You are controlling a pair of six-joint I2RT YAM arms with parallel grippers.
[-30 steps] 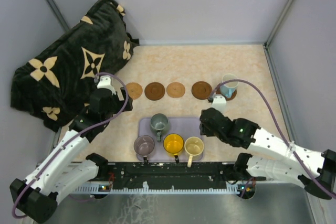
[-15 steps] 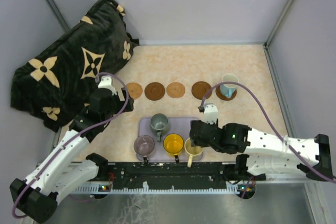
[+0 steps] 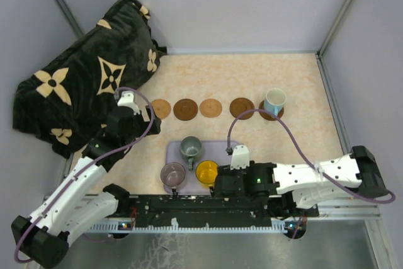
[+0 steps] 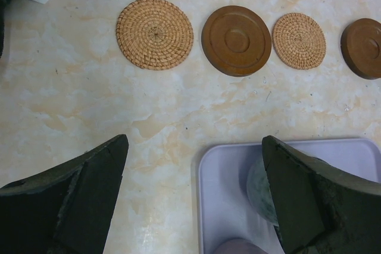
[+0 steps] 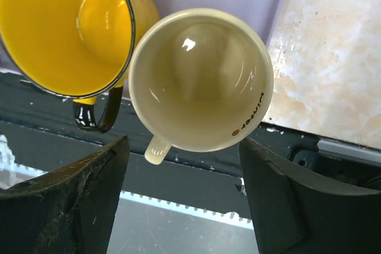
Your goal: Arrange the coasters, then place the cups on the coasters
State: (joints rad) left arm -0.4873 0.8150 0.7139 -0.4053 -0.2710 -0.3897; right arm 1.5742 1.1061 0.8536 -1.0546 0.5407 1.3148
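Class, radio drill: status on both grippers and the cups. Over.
Left gripper open, empty. Right gripper jaws open over cream cup, no grip. Light blue cup on its coaster. Yellow cup crowds the cream one.

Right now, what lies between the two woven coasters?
A dark brown coaster, clear of the larger woven coaster but right up against the smaller woven coaster, per the left wrist view.

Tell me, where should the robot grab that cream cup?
Probably from straight above, pinching the rim of the cream cup on the side away from the yellow cup: it stands upright, mouth open, and the yellow cup crowds the other side.
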